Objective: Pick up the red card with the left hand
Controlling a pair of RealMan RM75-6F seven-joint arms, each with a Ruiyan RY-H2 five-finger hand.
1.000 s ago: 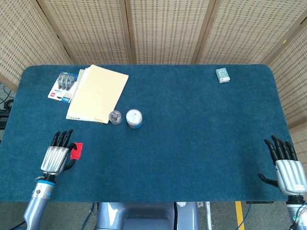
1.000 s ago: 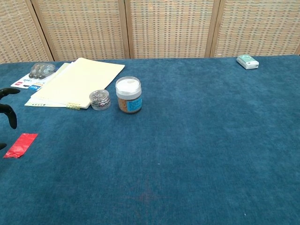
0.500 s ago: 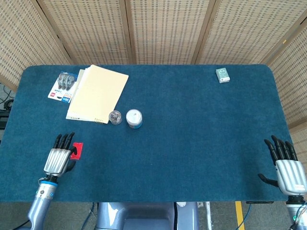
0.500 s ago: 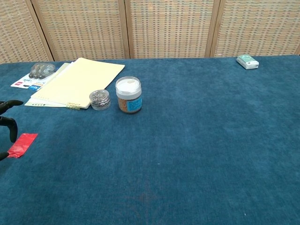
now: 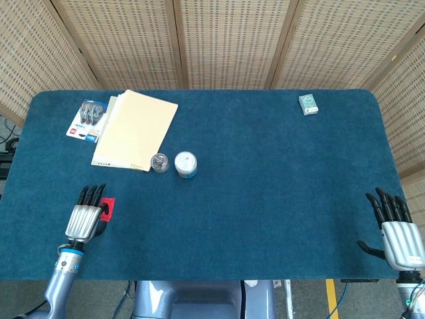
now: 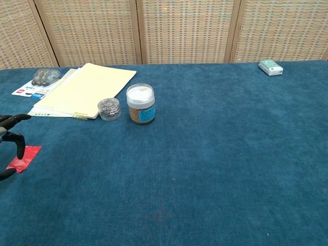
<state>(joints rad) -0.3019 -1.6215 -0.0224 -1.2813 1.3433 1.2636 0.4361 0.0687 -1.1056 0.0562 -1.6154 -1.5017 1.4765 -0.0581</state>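
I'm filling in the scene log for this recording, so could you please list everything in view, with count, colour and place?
red card: 1, red, flat on the cloth near the front left edge, partly under the left hand
paper stack: 1, pale yellow, back left
blister pack: 1, white card with clear bubbles, far left beside the papers
small clear tub: 1, clear with metallic contents, at the papers' front corner
jar: 1, white lid, blue and orange label, just right of the tub
small box: 1, green and white, back right
table: 1, blue cloth top
screen: woven tan panels, behind the table
left hand: 1, silver and black, over the card
right hand: 1, silver and black, front right edge, fingers apart, holding nothing
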